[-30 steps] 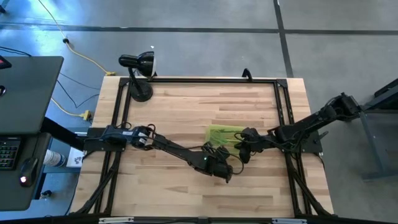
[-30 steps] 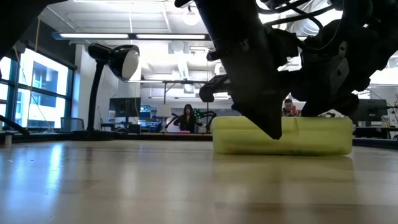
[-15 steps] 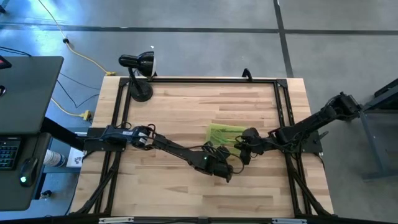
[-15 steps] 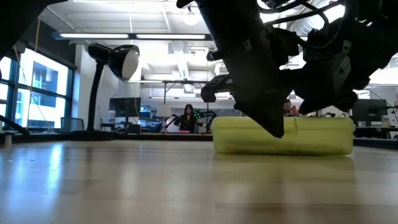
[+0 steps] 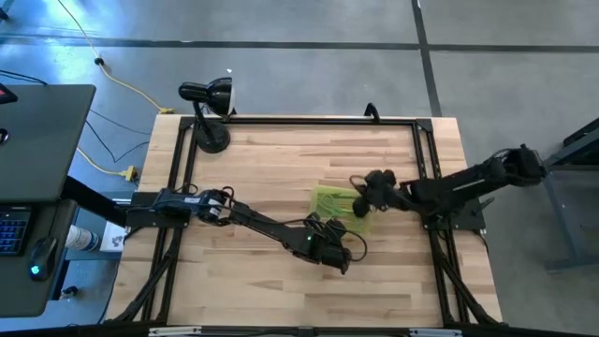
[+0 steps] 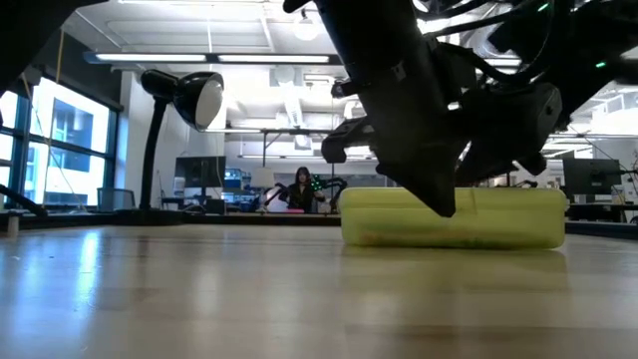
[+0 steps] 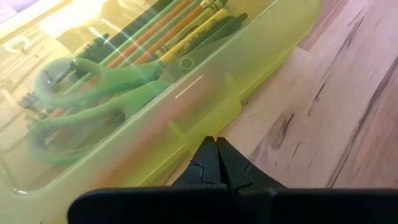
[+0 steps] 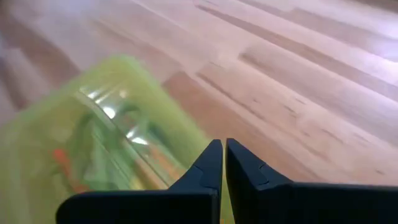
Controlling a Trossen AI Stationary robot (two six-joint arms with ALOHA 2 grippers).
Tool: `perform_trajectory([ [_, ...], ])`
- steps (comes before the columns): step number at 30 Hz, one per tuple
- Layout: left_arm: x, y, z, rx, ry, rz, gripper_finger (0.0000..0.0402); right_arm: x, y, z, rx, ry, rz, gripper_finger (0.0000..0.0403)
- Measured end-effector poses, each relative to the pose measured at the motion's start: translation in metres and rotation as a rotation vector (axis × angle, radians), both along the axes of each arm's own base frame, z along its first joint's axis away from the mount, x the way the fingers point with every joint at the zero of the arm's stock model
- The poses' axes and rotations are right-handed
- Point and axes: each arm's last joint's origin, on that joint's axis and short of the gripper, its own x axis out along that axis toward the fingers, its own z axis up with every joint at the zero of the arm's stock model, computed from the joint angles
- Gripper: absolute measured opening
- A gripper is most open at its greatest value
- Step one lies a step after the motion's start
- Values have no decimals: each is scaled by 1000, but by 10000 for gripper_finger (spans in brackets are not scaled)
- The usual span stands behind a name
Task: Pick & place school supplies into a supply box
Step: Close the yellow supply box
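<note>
The yellow-green supply box (image 5: 335,200) lies flat right of the table's middle, its lid down. Through the lid I see the school supplies: green-handled scissors (image 7: 87,102) and orange, yellow and black pens and pencils (image 7: 180,31). My left gripper (image 7: 216,142) is shut, its tips at the box's near long wall (image 7: 205,106), above the table (image 6: 444,207). My right gripper (image 8: 222,144) is shut and hovers over the box's right end (image 5: 361,206); it is blurred. My left gripper's shut fingertips (image 7: 208,152) stand against the box's near long wall, beside a small tab (image 7: 177,132). They slant down from the table's near side. Whether they touch the wall, I cannot tell.
A black desk lamp (image 5: 208,108) stands at the far left corner. Black frame rails (image 5: 309,120) run along the table's far, left and right sides. Bare wood lies to the left of the box and near the front edge. People sit in the room beyond (image 6: 299,187).
My right gripper has swung toward the table's far edge, from beside the box's near right corner to over its right end, staying shut. The box and my left gripper have kept still.
</note>
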Motion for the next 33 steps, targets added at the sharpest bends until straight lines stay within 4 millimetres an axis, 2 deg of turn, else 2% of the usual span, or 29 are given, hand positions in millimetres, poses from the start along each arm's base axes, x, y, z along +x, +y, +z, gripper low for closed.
perform_trajectory([
  [5,1,1,0,4,-10,5,10,1,-26,0,50,21,-13,0],
  [9,2,6,1,8,-11,18,10,0,-38,-1,107,25,-12,0],
  [17,8,24,0,-32,-4,35,10,-2,-38,-3,190,55,75,0],
  [33,13,34,2,-28,-56,68,10,-2,-35,-4,257,54,107,0],
])
